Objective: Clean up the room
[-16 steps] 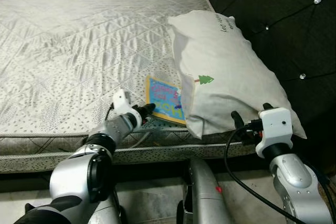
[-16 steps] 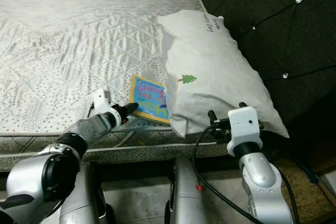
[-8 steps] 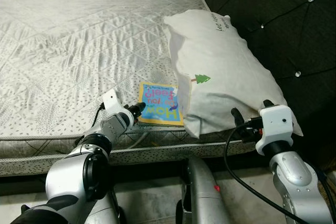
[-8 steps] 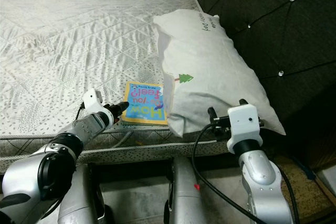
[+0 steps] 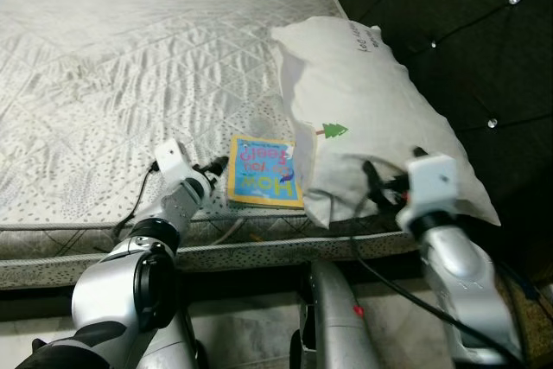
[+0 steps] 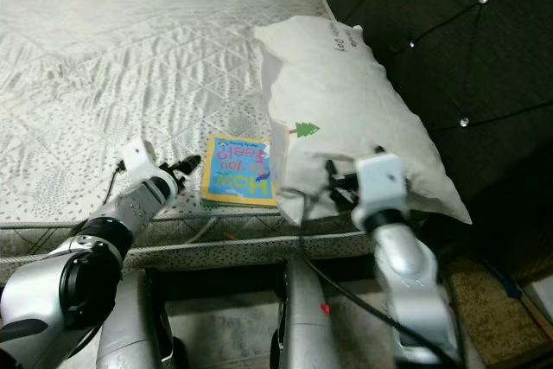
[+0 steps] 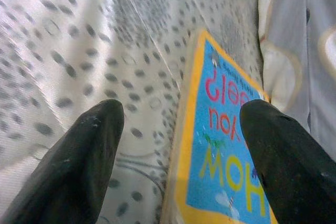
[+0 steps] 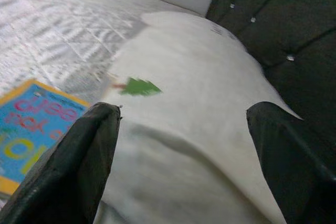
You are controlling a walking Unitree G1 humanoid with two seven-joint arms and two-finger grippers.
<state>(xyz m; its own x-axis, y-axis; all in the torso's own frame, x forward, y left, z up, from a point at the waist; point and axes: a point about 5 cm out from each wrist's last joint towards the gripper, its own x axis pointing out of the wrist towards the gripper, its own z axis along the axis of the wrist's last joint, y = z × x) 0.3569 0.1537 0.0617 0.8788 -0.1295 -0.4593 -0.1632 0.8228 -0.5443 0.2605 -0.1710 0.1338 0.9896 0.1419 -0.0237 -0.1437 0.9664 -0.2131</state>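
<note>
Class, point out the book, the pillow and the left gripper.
book (image 5: 263, 172), left eye view, middle of its blue cover
pillow (image 5: 363, 92), left eye view, middle of its top side
left gripper (image 7: 178, 124), left wrist view, midway between fingertips

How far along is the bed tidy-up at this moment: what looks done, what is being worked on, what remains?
Done: nothing visibly put away yet. In hand: the left gripper is open at the edge of the book, not gripping it; the right gripper is open above the near end of the pillow. Left: the book lies flat on the mattress, beside the pillow, and needs lifting and removing.
</note>
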